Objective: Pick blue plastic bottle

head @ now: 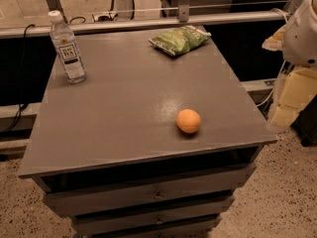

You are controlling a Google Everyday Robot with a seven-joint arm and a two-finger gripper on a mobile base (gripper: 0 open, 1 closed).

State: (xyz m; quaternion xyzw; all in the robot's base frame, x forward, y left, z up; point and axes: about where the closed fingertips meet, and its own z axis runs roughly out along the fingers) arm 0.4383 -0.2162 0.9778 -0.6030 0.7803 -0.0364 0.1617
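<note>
Grey surface [124,113] holds the blue plastic bottle [67,48] upright, far left beyond the orange ball [188,121]; slim, it could topple at a glancing touch. The tool is in view at the right edge, holding none of these things, but whether it is open or closed cannot be told.

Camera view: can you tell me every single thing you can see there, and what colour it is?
blue plastic bottle: one, clear with white cap and white label, standing upright at the back left of the cabinet top
snack bag: one, green, lying flat at the back, right of the middle
ball: one, orange, near the front right of the top, apart from the others
cabinet: one, grey, with drawers below, middle of the view
rail: one, metal grey, running behind the cabinet
floor: speckled beige, around the cabinet
gripper fingers: some, pale yellow, right of the cabinet
robot arm part: one, white, at the upper right edge
end effector: one, pale yellow, at the right edge
</note>
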